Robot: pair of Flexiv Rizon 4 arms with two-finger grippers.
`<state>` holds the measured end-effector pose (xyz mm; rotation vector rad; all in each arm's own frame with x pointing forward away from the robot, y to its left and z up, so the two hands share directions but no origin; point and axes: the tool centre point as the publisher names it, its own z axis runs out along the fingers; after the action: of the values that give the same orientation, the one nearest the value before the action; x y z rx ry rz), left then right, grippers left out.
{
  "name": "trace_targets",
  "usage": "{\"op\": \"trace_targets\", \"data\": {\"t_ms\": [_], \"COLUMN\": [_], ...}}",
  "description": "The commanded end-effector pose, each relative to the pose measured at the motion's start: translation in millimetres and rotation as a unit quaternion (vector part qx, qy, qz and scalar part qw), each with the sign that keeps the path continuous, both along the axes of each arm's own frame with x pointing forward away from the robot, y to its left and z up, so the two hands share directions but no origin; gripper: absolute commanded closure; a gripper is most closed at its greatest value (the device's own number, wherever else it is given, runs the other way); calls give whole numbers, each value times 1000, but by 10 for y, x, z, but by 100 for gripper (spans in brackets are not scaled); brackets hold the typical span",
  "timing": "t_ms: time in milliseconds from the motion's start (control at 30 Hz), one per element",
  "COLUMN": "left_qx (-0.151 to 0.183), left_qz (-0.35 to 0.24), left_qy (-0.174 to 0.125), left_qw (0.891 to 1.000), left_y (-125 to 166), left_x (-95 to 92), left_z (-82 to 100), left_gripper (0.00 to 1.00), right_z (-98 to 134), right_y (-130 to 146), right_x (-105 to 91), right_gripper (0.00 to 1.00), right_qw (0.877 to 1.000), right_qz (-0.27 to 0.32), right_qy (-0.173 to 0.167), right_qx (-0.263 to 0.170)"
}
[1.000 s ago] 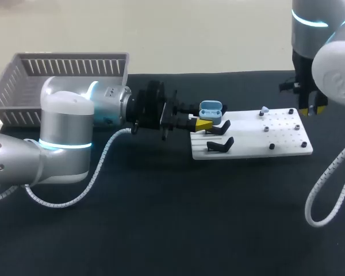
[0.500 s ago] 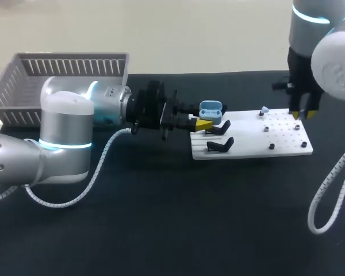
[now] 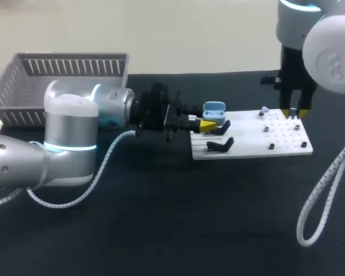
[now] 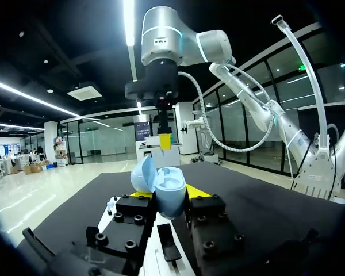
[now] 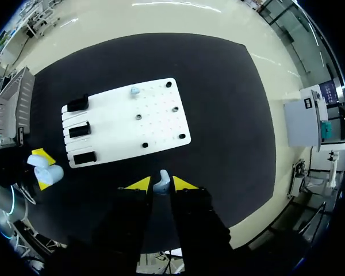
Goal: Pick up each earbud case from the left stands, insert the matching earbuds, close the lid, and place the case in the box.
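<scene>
Left gripper (image 3: pixel 208 119) pinches 1 open case (image 4: pixel 172 195) at the board's (image 3: pixel 287 138) left edge, over the stands (image 5: pixel 79 130) (3). Right gripper (image 3: pixel 291 112) pinches 1 earbud (image 5: pixel 161 183) above the board. 2nd earbud (image 3: pixel 264 109) sits on the board. 1 box (image 3: pixel 69 69).

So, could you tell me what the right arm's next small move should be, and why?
Probably carry the right end effector toward the open case in the left end effector: it is shut on an earbud, and the case's lid is up.
</scene>
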<state>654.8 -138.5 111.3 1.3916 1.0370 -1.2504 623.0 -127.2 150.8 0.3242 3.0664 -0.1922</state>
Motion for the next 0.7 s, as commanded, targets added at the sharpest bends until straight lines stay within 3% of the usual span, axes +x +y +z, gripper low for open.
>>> {"op": "trace_targets", "data": {"t_ms": [33,267,533,700], "left_qx": [-3,-2,0,-1], "left_qz": [8,8,2,2], "left_qy": [0,8,20,27], "left_qw": [1000,1000,1000,1000], "left_y": [-79,-161,-214,-236], "left_x": [-37,-54,-93,-106], "left_z": [-26,-55,-71,-71], "left_gripper": [100,100,100,100], "right_z": [37,131,110,140], "right_y": [79,195,262,270], "right_x": [-92,-95,-99,-108], "right_gripper": [100,100,100,100], "right_qw": [1000,999,998,996], "right_qz": [-6,-33,-60,-77], "right_qy": [-13,-11,15,8], "right_qx": [-8,4,20,44]}}
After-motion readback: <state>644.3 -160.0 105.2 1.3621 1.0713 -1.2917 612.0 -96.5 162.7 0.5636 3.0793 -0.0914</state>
